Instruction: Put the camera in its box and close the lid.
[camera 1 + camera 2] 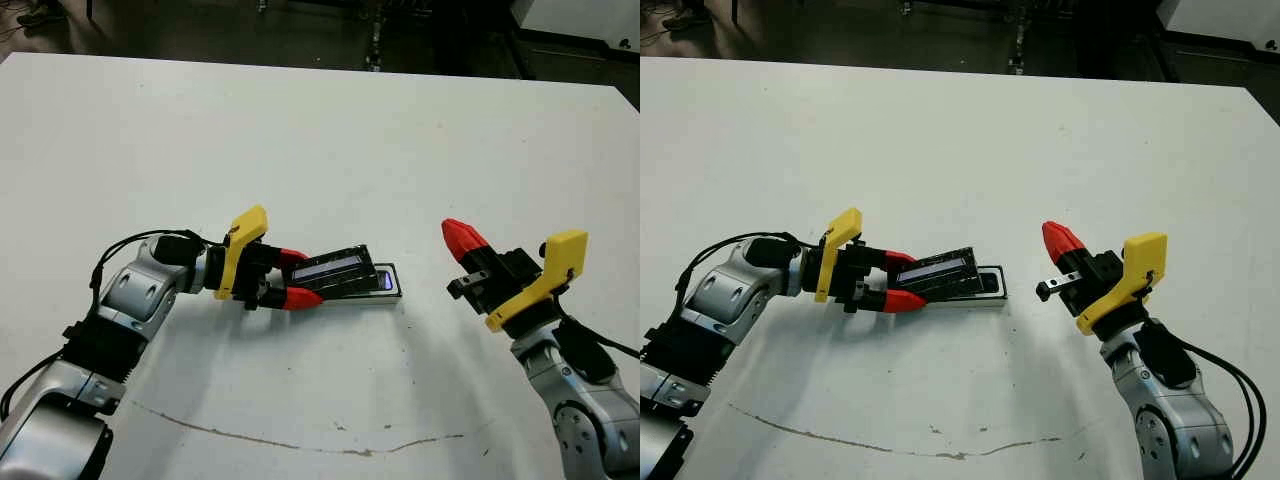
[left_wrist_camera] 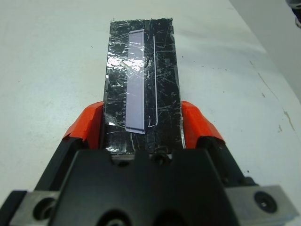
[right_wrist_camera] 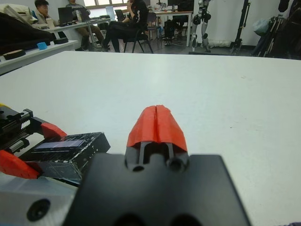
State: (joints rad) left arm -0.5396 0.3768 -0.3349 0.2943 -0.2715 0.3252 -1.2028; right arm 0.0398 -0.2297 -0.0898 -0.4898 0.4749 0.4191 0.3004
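The left gripper [image 1: 291, 276] is clamped on the lid [image 1: 338, 270], one red finger on each long edge at the lid's near end. The lid hangs tilted over the box [image 1: 392, 291], its far end raised, and covers most of it; only the box's right end and front wall show. Inside that exposed end a dark glossy patch is visible, possibly the camera, but too little shows to be sure. In the left wrist view the lid [image 2: 141, 84] fills the space between the fingers [image 2: 195, 121] and hides the box entirely. The right gripper [image 1: 464, 240] hovers off the table [image 1: 300, 130], right of the box and apart from it, its fingers pressed together and empty.
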